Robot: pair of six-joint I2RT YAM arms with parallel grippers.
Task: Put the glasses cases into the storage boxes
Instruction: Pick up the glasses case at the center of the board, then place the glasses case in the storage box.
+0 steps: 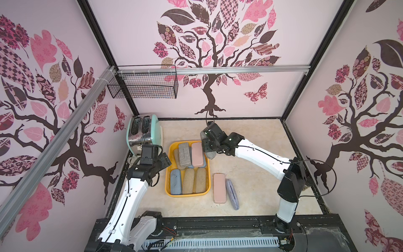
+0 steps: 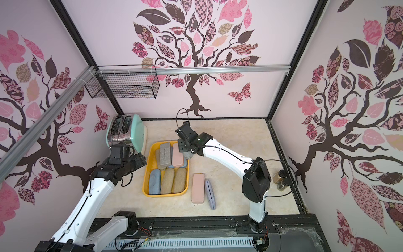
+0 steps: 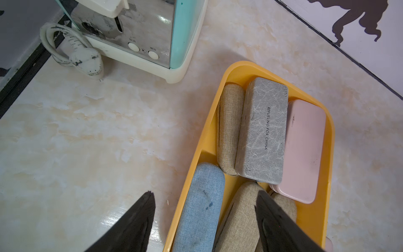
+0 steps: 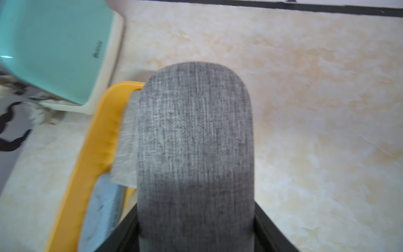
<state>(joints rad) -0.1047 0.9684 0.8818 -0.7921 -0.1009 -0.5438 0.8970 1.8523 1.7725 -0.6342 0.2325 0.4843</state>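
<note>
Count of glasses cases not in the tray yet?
3: pink case and lavender case on the table beside the yellow tray; grey fabric case in the right tool. More may be hidden.

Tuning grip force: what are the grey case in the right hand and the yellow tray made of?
The grey case: woven fabric cover, matte, weave visible; core unclear. The yellow tray: probably moulded plastic, smooth, slightly glossy, rounded rim.

White arms (image 1: 259, 153), black joints (image 1: 292, 181), thin black cables (image 1: 314, 160).
</note>
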